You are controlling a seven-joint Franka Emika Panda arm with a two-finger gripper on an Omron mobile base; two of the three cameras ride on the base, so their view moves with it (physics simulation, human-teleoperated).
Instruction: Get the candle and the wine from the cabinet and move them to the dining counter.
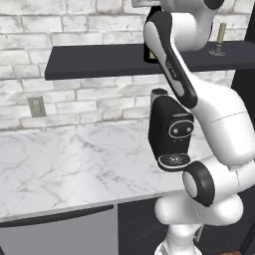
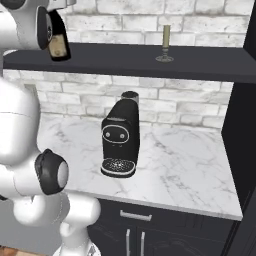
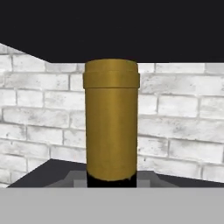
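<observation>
The wine (image 2: 59, 39), a dark bottle with a tan label, stands near the middle of the cabinet (image 2: 130, 62), a dark flat shelf on the brick wall. Its gold-foil neck (image 3: 111, 122) rises close in the middle of the hand view, and my gripper (image 3: 112, 180) faces it from the side. In the left base view my arm hides most of the wine (image 1: 148, 53). The candle (image 2: 165, 44), pale in a small holder, stands farther right on the shelf, apart from the gripper; it is also in the left base view as the candle (image 1: 219, 40). The dining counter is out of view.
A black coffee machine (image 1: 171, 133) stands on the marble worktop (image 1: 74, 164) below the shelf, right under my arm. A tall dark panel (image 2: 240, 140) closes off the right side. A wall socket (image 1: 36, 106) sits on the brick wall at the left.
</observation>
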